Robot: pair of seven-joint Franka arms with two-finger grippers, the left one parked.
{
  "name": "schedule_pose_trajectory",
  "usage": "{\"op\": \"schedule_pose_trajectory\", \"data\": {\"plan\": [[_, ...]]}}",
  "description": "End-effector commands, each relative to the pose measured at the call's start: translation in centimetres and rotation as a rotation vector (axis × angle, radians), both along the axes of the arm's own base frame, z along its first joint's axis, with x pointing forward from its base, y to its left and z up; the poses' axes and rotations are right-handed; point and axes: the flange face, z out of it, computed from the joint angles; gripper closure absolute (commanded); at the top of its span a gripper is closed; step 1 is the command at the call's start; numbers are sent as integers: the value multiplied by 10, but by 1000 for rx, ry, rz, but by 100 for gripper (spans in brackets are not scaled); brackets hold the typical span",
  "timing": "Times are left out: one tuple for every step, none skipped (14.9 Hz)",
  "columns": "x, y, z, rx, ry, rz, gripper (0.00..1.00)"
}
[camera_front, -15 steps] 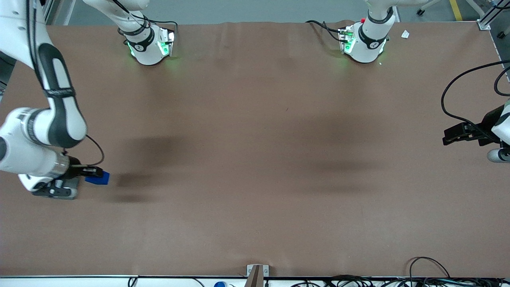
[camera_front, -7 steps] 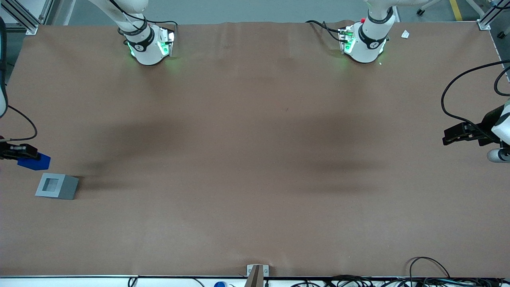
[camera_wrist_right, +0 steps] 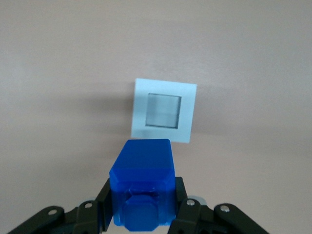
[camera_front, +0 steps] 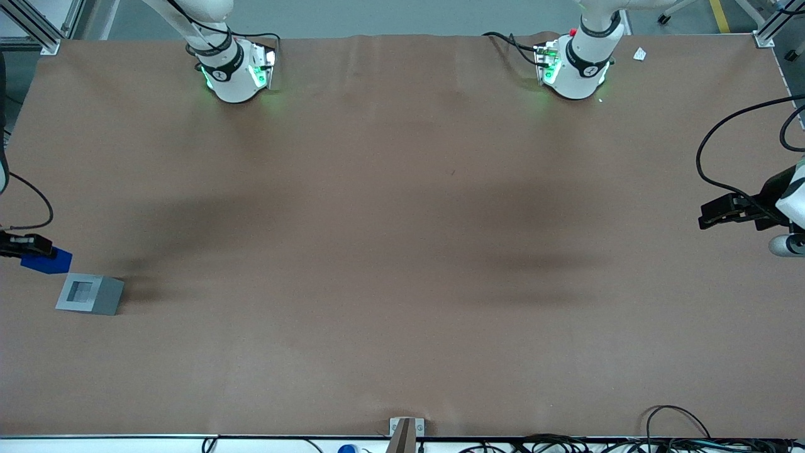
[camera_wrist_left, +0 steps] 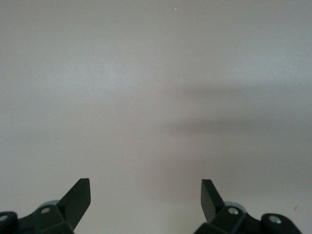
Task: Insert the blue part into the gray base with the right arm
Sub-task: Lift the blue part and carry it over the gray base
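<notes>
The blue part [camera_front: 47, 262] hangs above the table at the working arm's end, held between the black fingers of my right gripper [camera_front: 31, 250], which is shut on it. Most of the arm is out of the front view. The gray base [camera_front: 90, 294] rests on the brown table, nearer the front camera than the blue part and apart from it, its square recess facing up. In the right wrist view the blue part [camera_wrist_right: 142, 182] sits clamped in the gripper [camera_wrist_right: 142, 197], its stud toward the camera, with the gray base [camera_wrist_right: 163, 110] on the table below, unobstructed.
The two arm pedestals [camera_front: 234, 69] [camera_front: 575, 66] stand at the table's edge farthest from the front camera. A small bracket [camera_front: 405, 429] sits at the nearest edge. Cables [camera_front: 679, 434] lie along that edge toward the parked arm's end.
The right arm swung out toward its end of the table with the blue part, uncovering the gray base. In the last half second the part shifted slightly farther outward.
</notes>
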Motion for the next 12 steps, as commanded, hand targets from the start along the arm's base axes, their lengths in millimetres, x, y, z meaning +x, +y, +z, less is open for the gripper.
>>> {"op": "schedule_pose_trajectory", "data": {"plan": [[16,-14,-23,22,2,-109,100],[16,-20,-34,24,10,-136,100],[19,-26,-40,20,2,-143,100],[25,-29,-43,18,-9,-150,100],[29,-28,-43,19,-12,-151,100],[30,-28,-48,19,-11,-165,100],[31,-27,-52,20,-10,-176,100],[32,-26,-52,19,-9,-174,100],[33,-23,-51,19,-11,-171,100],[36,-19,-49,18,-14,-174,100],[37,-17,-48,19,-14,-182,100],[38,-14,-50,19,-9,-177,100]]}}
